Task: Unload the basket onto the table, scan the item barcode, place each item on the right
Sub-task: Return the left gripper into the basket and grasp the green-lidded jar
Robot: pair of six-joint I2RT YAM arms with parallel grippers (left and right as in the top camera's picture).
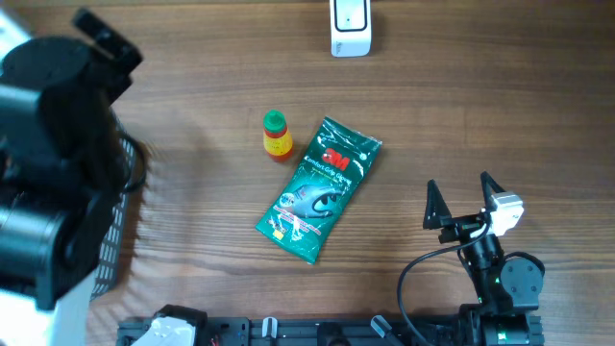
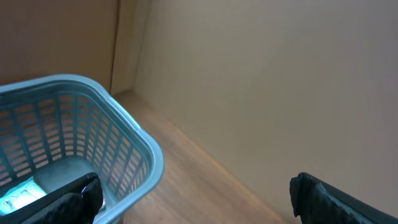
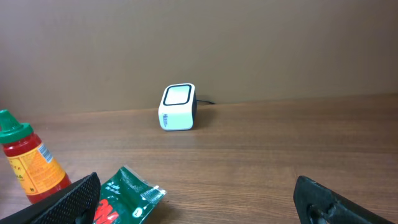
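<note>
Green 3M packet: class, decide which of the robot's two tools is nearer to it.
Right. The right tool sits open just off the packet's lower right, not touching it. The left tool, also open, is by the blue basket, farther off.

Basket (image 1: 117, 226): mostly hidden under the blurred left arm (image 1: 53, 144) overhead; cut off at the left and bottom edges in the left wrist view.
Pale item (image 2: 15, 196) inside: partly covered by a finger (image 2: 71, 200), not identifiable.
Scanner (image 1: 351, 29): clipped by the top edge overhead.
Pouch (image 1: 317, 187): small print unreadable; lower part cut off in the right wrist view.
Bottle (image 3: 28, 165): clipped at the left edge.
</note>
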